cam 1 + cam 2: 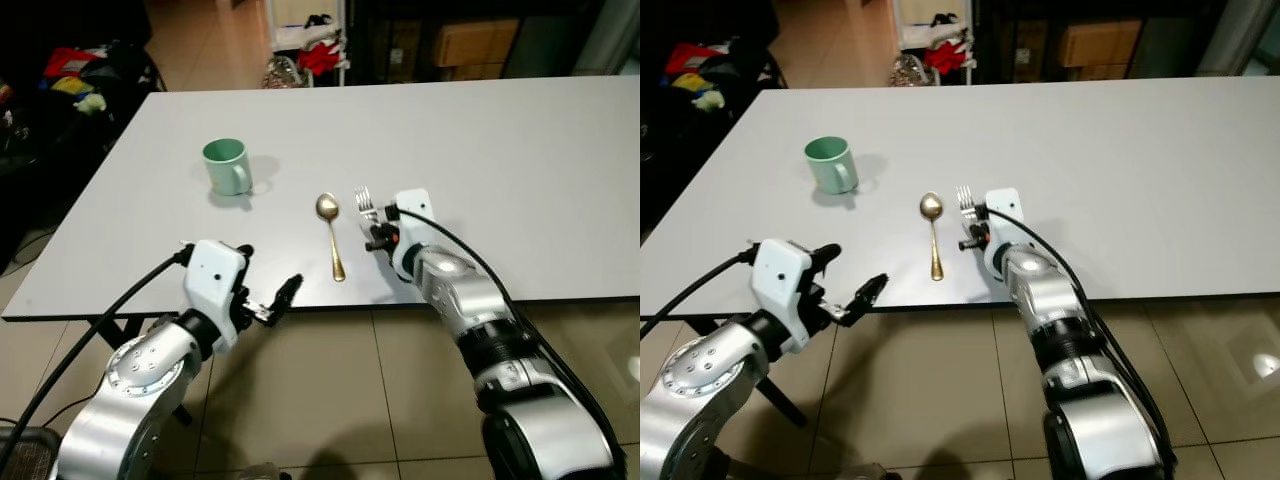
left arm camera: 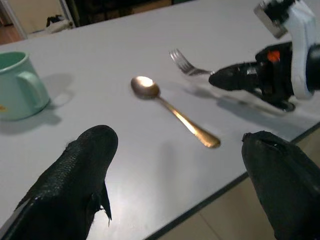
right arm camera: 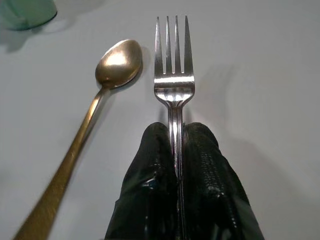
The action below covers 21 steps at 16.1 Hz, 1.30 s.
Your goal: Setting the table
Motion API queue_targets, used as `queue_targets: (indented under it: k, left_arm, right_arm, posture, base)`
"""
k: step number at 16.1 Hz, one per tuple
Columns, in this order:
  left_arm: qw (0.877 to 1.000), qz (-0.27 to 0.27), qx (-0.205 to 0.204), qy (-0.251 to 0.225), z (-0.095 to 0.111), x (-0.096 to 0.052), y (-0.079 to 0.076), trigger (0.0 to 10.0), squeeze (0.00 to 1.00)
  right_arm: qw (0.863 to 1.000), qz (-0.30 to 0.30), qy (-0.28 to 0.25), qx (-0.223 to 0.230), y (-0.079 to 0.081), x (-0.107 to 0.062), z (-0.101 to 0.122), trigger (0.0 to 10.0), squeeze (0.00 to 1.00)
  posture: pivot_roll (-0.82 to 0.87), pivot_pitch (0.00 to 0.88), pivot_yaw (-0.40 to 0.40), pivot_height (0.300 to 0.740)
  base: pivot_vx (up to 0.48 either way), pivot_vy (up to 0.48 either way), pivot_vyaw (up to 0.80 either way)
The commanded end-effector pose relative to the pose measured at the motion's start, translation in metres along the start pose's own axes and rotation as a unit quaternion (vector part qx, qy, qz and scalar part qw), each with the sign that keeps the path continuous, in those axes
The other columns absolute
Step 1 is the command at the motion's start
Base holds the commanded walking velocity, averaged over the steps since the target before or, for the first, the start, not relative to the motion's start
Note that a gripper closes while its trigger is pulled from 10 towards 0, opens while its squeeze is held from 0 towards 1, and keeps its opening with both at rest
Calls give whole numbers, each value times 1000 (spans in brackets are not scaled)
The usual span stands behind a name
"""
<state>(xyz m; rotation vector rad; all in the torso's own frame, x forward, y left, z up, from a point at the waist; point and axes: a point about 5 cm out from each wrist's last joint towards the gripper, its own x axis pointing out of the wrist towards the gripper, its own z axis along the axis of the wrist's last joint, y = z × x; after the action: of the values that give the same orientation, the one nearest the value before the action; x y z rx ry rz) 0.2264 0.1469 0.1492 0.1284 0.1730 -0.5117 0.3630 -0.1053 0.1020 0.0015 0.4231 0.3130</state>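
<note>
right wrist view shows your right gripper (image 3: 176,150) with jaws clamped on the fork (image 3: 173,75) handle, tines held above the counter beside the spoon (image 3: 100,100), likely to line them up. your left gripper (image 1: 270,300) waits off the edge, jaws wide. the cup (image 1: 226,165) stands apart.

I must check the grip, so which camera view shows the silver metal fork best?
The right wrist view: the silver metal fork is close, its handle pinched between the right gripper jaws. Eye views show small tines; the left wrist view shows it sideways.
</note>
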Motion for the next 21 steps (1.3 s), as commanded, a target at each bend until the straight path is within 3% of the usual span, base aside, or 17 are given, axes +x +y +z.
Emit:
queue_targets:
  k: [1, 5, 8, 14, 21]
  left_arm:
    - [1000, 3, 10, 4, 1, -3, 2, 10000, 0]
    - [1000, -11, 13, 5, 3, -9, 0, 10000, 0]
    - [1000, -17, 11, 4, 3, -10, -1, 10000, 0]
    - [999, -40, -1, 2, 5, -12, -9, 10000, 0]
    - [999, -41, -3, 9, 4, -14, -9, 10000, 0]
  right_arm:
    - [1000, -5, -4, 14, 0, 2, 1, 10000, 0]
    - [998, -23, -3, 65, 20, 15, 4, 10000, 0]
    - [998, -15, 1, 59, 26, 17, 4, 10000, 0]
    - [997, -57, 17, 54, 11, 18, 8, 10000, 0]
    - [998, -44, 18, 52, 11, 19, 9, 10000, 0]
  posture:
    - [87, 0, 51, 740]
    - [103, 0, 45, 740]
    - [102, 0, 48, 740]
    - [105, 0, 53, 740]
    - [114, 0, 51, 740]
  base:
    - [0, 0, 0]
    - [0, 0, 0]
    - [0, 0, 0]
    - [0, 0, 0]
    - [0, 0, 0]
